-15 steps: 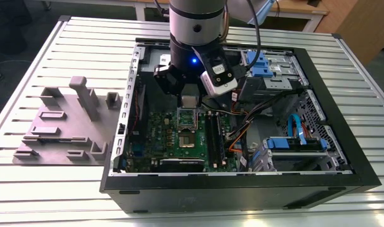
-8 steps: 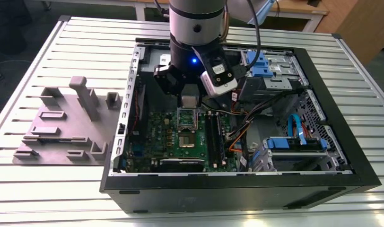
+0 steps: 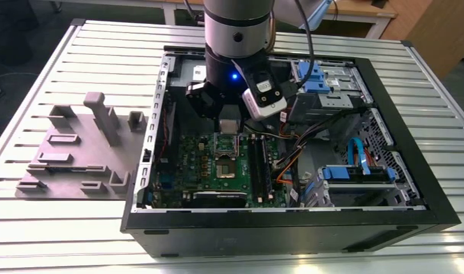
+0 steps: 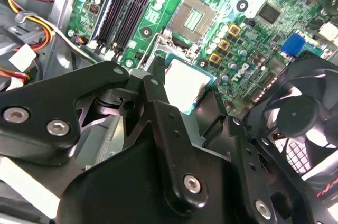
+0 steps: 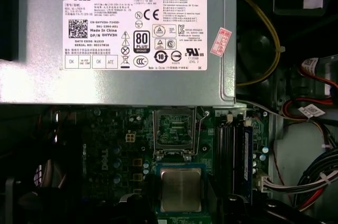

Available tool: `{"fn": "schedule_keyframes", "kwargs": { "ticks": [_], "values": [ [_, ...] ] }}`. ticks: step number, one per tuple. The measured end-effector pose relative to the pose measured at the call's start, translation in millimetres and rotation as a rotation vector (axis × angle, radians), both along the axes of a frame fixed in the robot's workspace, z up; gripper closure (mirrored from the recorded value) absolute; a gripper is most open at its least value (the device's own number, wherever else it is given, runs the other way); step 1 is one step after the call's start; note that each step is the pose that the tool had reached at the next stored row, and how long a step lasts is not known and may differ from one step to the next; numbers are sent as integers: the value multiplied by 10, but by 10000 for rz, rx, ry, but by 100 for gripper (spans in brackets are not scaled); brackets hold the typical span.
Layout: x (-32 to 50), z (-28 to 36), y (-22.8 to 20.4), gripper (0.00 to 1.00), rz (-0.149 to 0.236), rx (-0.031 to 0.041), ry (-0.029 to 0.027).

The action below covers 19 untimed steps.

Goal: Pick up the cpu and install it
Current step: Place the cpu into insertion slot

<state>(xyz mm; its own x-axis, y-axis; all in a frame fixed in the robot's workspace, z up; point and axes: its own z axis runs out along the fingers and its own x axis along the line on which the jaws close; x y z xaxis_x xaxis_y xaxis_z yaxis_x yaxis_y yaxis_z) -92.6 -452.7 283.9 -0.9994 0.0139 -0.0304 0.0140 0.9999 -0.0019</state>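
In the second wrist view, one edge of the cpu (image 4: 186, 80) is covered by the gripper (image 4: 187, 87), whose body is cut off at the picture's edge. The fan (image 4: 303, 121) is cropped likewise. In the exterior view, part of the motherboard (image 3: 194, 161) is hidden behind the arm (image 3: 236, 31).

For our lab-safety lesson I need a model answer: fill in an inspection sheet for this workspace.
Surface: slatted metal table carrying an open computer case.
Job's things: cpu held above the green motherboard; socket open, no chip in it.
Clutter: grey plastic tray beside the case, at the exterior view's left.
Grippers: gripper, fingers shut on the cpu's edges.
Cables: coloured wires inside the case, near the memory slots.
Surroundings: wooden furniture behind the table.
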Motion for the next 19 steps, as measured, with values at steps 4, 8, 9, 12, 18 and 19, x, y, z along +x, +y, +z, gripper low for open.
{"fn": "schedule_keyframes", "kwargs": {
  "ticks": [4,8,9,12,18,19],
  "values": [
    [-1,-33,-13,53,-4,-127,1],
    [0,-77,-34,53,-3,-161,1],
    [0,-90,-42,53,-3,-164,0],
    [0,-123,-74,53,-6,-174,2],
    [0,-209,-113,53,-10,-177,1],
    [0,-226,-116,53,-9,-177,1]
  ]
}}
